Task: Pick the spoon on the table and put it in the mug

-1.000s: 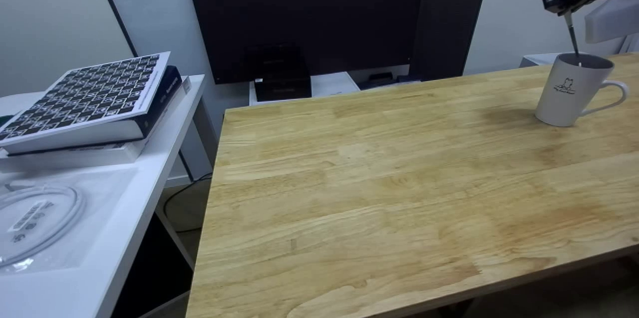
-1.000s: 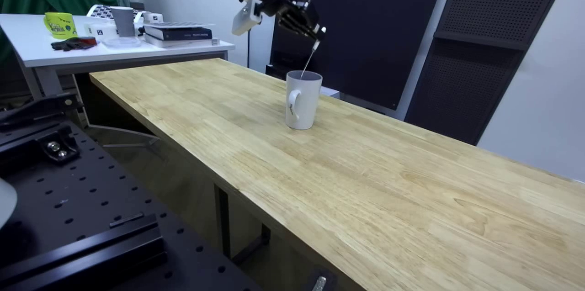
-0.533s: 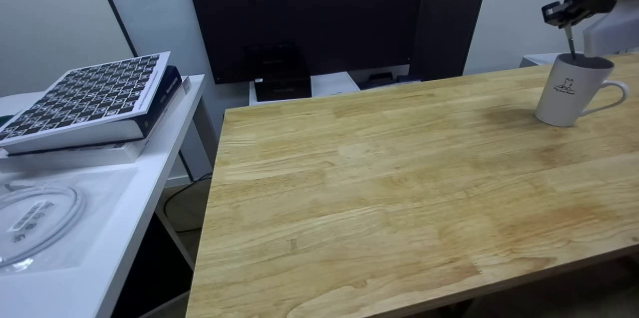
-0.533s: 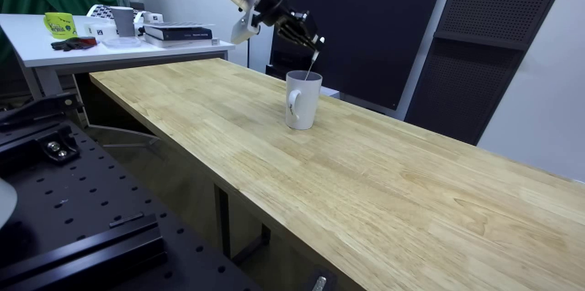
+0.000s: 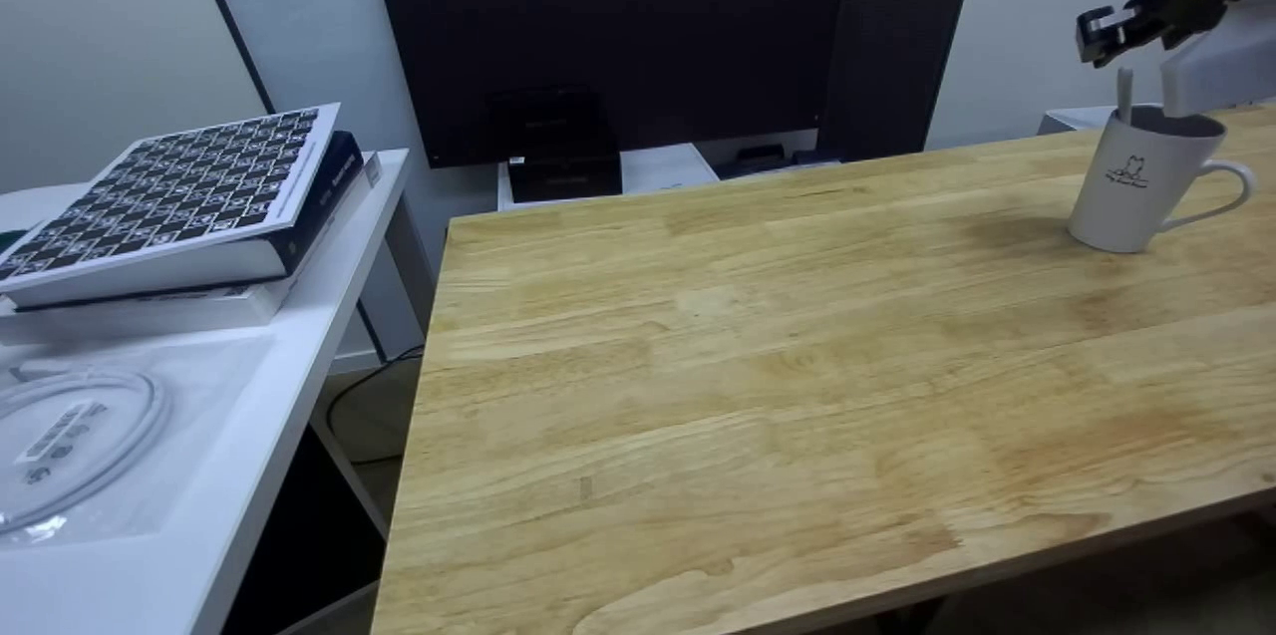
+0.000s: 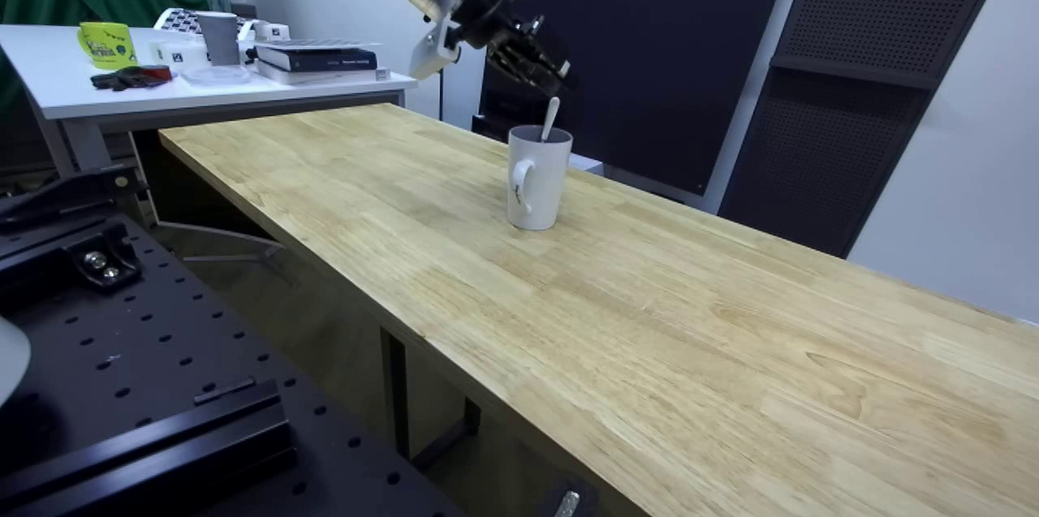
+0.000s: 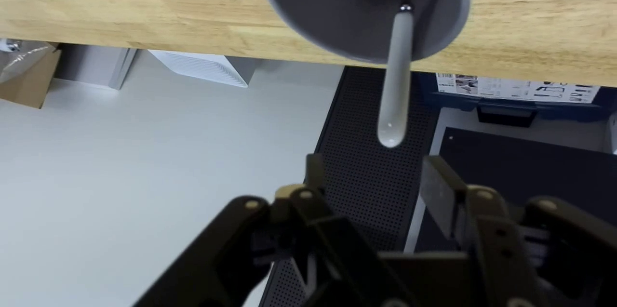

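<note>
The spoon [image 7: 398,75] is contained in the mug [image 5: 1131,191], its pale handle tilted above the rim and its bowl hidden. The mug is supported upright by the desk [image 6: 730,322]. The fingers [image 7: 439,193] are parted, held near the spoon's end but apart from it.

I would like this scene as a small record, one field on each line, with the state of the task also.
Item: slim spoon with glossy pale handle; bowl not visible
Place: inside the tapered grey-white ceramic mug, tilted, handle rising above the rim
Support: mug upright on the light wooden tabletop
Effector: black two-finger gripper, open above the spoon, not holding it
Task state: spoon in the mug, free of the gripper
Background: stacked books on the white table
</note>
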{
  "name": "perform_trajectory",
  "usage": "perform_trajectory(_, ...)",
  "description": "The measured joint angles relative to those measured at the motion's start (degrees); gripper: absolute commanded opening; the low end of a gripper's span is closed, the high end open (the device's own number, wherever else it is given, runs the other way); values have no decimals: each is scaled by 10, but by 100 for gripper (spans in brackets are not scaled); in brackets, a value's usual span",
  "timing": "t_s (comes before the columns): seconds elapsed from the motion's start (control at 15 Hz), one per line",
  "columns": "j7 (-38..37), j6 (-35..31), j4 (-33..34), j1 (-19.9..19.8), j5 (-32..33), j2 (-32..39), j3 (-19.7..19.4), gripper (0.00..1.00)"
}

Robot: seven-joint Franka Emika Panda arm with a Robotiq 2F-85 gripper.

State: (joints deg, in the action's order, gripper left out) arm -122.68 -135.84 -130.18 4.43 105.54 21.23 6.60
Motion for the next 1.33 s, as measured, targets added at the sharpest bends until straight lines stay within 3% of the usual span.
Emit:
perform_trajectory(0.13, 13, -4, 4, 0, -14, -9, 5, 98)
perform_trajectory(0.4, 78, -50, 7, -2, -80, -40, 10, 100)
perform_trajectory(0.87, 409, -197, -7, -33, -425, -47, 25, 100)
perform_trajectory(1.07, 559, -199, -23, -85, -581, -36, 92, 100)
perform_trajectory(1.33, 752, -145, -24, -187, -777, -17, 225, 100)
